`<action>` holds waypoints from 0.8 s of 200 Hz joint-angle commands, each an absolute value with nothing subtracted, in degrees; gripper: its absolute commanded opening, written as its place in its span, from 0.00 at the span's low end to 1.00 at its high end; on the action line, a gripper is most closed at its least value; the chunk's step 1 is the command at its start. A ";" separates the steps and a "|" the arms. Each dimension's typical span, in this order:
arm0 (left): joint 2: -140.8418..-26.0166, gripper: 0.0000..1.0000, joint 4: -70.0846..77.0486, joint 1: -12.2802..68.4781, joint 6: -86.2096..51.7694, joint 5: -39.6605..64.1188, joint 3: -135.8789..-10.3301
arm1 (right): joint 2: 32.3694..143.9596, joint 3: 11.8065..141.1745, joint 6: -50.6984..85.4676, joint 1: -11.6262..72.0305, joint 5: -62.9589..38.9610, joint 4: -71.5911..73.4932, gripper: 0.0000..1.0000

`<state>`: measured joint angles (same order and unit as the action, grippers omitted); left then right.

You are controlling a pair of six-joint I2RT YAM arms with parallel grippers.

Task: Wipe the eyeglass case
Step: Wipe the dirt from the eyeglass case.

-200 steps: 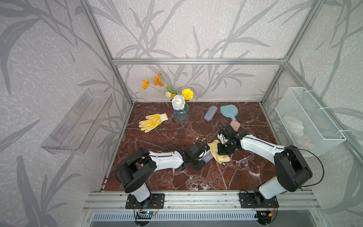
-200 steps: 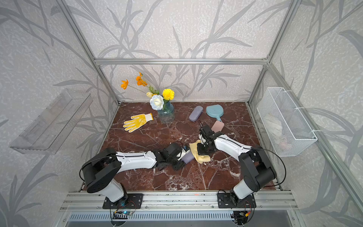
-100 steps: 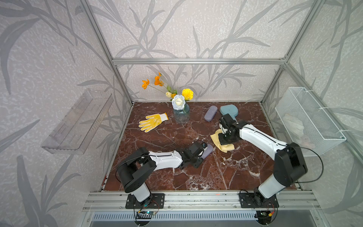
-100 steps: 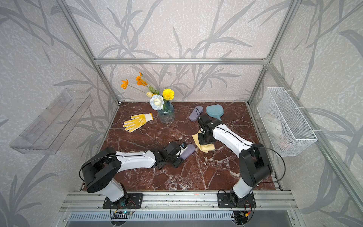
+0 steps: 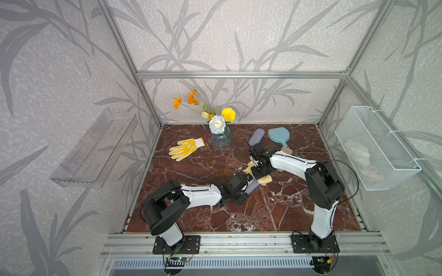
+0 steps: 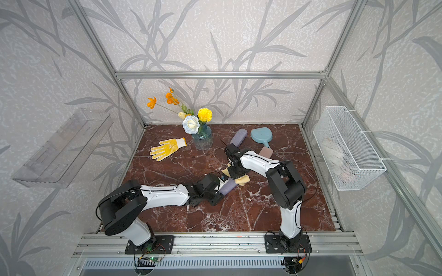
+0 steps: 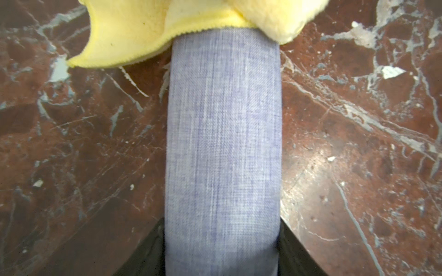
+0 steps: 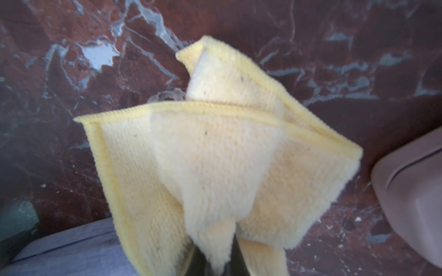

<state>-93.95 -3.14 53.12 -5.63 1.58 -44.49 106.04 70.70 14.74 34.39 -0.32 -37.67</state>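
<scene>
My left gripper [image 5: 246, 186] is shut on a lilac-grey fabric eyeglass case [image 5: 252, 187], which lies low over the marble floor [image 5: 191, 172]. In the left wrist view the eyeglass case [image 7: 222, 143] runs straight out from between the dark fingers [image 7: 295, 251]. A yellow cloth [image 7: 143, 31] drapes over its far end. My right gripper [image 5: 260, 174] is shut on that yellow cloth [image 8: 227, 167], pressing it on the case's tip. Both top views show the cloth [image 6: 242, 180] bunched under the right gripper [image 6: 235, 175], beside the case [image 6: 228, 187].
A second lilac case [image 5: 256, 136], a blue hand mirror [image 5: 278, 135] and a pink case [image 5: 287, 150] lie at the back right. A vase of flowers [image 5: 221, 141] and a yellow glove [image 5: 186, 149] sit further left. A wire basket [image 5: 375, 148] hangs on the right wall.
Half a second ago the right gripper and cloth were further back, off the case; now they are back on the case's far end. The left gripper has kept its hold.
</scene>
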 commanded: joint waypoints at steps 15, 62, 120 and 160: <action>-97.29 0.01 -8.73 51.56 -11.07 2.95 -45.32 | 98.18 60.61 21.53 35.41 -16.14 -39.68 0.00; -96.99 0.01 -9.35 50.36 -13.18 6.40 -45.42 | 86.31 57.29 20.74 28.58 -17.81 -45.34 0.00; -96.09 0.03 -9.11 49.12 -13.72 18.34 -47.19 | 96.83 70.36 25.57 27.00 0.91 -44.43 0.00; -95.45 0.02 -5.37 45.36 -16.53 27.64 -45.12 | 99.39 67.04 28.75 31.72 8.30 -37.42 0.00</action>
